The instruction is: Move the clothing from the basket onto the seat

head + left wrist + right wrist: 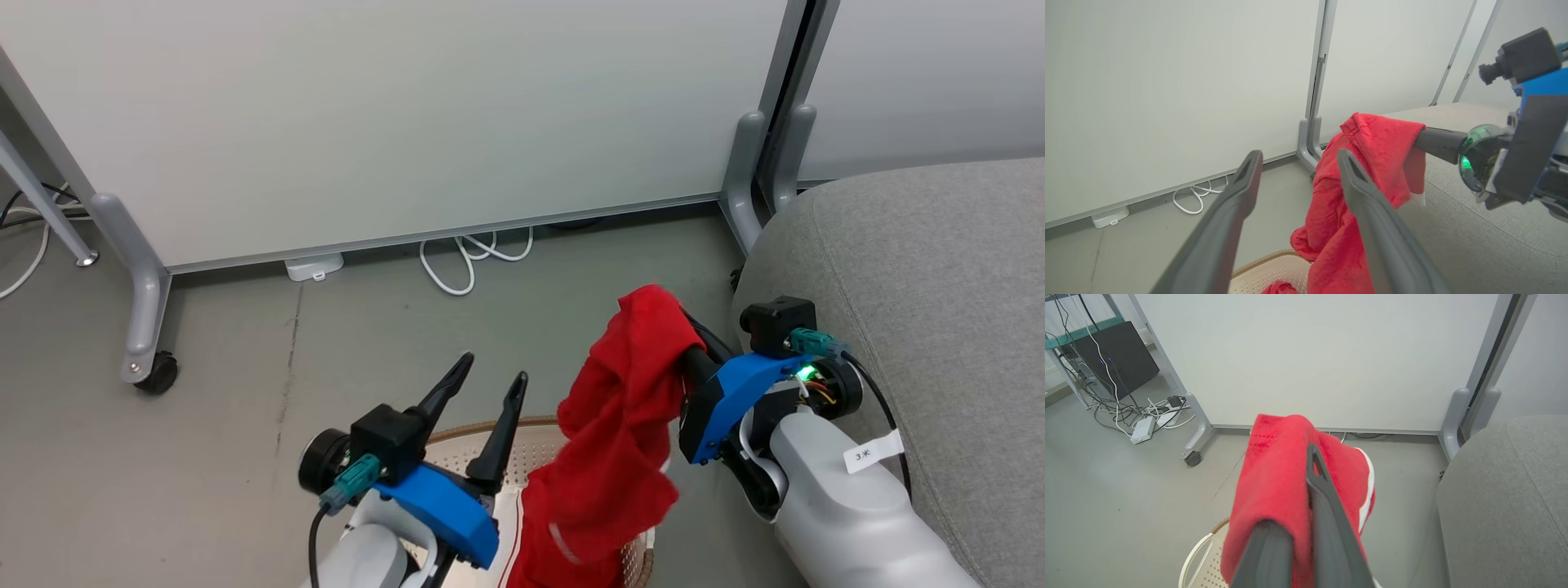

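Note:
A red garment [624, 425] with white trim hangs from my right gripper [671, 328], which is shut on its top fold, the fingertips buried in the fabric. The cloth drapes down into the cream basket [482, 437] at the bottom of the head view. In the right wrist view the garment [1276, 477] wraps over my fingers [1319, 490]. My left gripper [494, 369] stands open and empty above the basket's far rim, left of the hanging cloth. A second red garment [1280, 288] peeks from the basket [1274, 271]. The grey seat [939, 278] lies right beside my right arm.
A white partition [408, 106] on grey legs stands behind, with a caster [157, 372] at the left and another leg [744, 180] by the seat's corner. White cable [461, 261] and an adapter [313, 266] lie under it. A black box [1114, 355] with cables sits far left.

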Robot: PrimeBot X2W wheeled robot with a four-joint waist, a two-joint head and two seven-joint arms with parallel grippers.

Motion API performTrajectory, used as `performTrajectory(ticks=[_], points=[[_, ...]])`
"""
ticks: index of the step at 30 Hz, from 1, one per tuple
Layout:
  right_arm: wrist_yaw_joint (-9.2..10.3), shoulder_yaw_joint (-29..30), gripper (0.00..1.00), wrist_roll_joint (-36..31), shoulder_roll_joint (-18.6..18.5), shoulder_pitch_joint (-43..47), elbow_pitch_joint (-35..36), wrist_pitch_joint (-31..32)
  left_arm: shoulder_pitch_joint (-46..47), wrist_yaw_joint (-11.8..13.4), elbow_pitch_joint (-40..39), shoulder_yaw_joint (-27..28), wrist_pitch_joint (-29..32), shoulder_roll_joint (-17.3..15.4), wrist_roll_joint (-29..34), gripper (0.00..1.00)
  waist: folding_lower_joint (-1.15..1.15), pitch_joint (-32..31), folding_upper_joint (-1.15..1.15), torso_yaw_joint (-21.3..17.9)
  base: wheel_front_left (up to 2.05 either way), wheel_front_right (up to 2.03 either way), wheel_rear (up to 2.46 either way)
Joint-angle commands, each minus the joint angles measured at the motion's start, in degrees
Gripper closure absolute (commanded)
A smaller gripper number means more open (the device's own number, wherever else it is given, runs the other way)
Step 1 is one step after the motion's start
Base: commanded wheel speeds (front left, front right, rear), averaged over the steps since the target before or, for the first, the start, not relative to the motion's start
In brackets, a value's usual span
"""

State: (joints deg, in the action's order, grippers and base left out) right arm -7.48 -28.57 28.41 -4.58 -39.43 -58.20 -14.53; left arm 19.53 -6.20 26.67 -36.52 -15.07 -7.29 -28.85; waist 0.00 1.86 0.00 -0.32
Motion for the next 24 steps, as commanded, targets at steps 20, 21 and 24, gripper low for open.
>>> performTrajectory(ticks=[20, 21, 24], points=[[-0.03, 1.3, 1.00, 0.1, -0.6, 1.1, 1.1, -0.6, -6.5, -1.3, -1.3, 8.5, -0.2, 1.5, 6.5, 0.00, 0.00, -0.1, 0.00, -0.9, 0.00, 0.00, 0.00], [-0.03, 1.4, 1.00, 0.1, -0.6, 1.1, 1.2, -0.7, -6.5, -1.3, -1.4, 8.4, -0.2, 1.5, 6.4, 0.00, 0.00, -0.1, 0.00, -1.0, 0.00, 0.00, 0.00], [-0.03, 1.5, 1.00, 0.1, -0.6, 1.1, 1.3, -0.7, -6.4, -1.3, -1.5, 8.4, -0.2, 1.4, 6.4, 0.00, 0.00, 0.0, 0.00, -1.5, 0.00, 0.00, 0.00]])
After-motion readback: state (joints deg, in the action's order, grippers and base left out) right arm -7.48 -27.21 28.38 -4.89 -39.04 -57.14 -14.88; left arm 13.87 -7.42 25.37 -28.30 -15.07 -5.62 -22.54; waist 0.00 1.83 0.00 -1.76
